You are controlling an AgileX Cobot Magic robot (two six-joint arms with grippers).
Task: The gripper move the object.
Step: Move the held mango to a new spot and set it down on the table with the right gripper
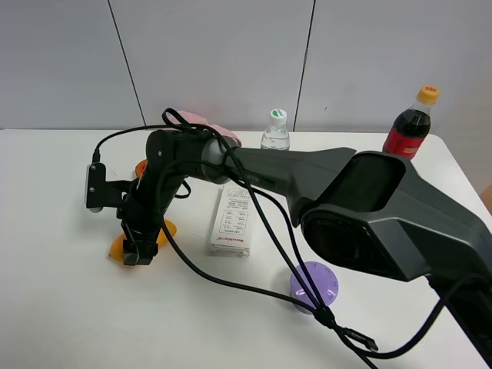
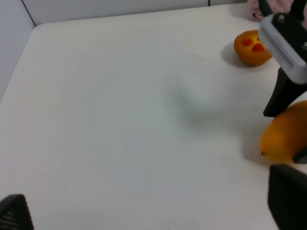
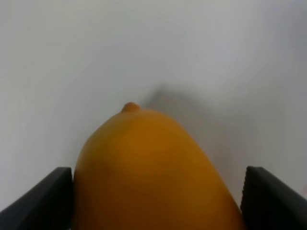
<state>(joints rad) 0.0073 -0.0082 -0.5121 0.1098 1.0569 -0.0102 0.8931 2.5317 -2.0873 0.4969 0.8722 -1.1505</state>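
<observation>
Right end effector point(image 1: 138, 247): black two-fingered claw on the arm that reaches across to the far side of my table point(image 1: 61, 307). It is lowered at table level and narrowed onto the mango point(image 3: 153, 167). In my right wrist view one finger point(image 3: 38, 196) sits against each flank of the fruit.

Mango: yellow-orange and oval, lying on the table between the right end effector's fingers. Its stem nub points away from the wrist. From the high camera, an end of it shows on either side of the claw.

Left end effector point(image 2: 151, 208): spread wide and holding nothing, with only its two dark fingertips at the frame corners. The right end effector and mango are well ahead of it and off to one side.

Tart point(image 2: 252, 47): small, round and orange with red spots, on the table near the right end effector, on its far side from the left end effector. It stands clear of the mango.

White box point(image 1: 233, 221): lies flat just beside the right end effector, on the side toward its arm's base.

Purple round piece point(image 1: 314, 284): farther along that same side, under the trailing cables.

Clear water bottle point(image 1: 275, 129) and cola bottle point(image 1: 409, 123): upright near the table's back edge, well apart from the right end effector.

Pink item point(image 1: 224, 132): behind the arm and mostly hidden. I cannot tell what it is.
</observation>
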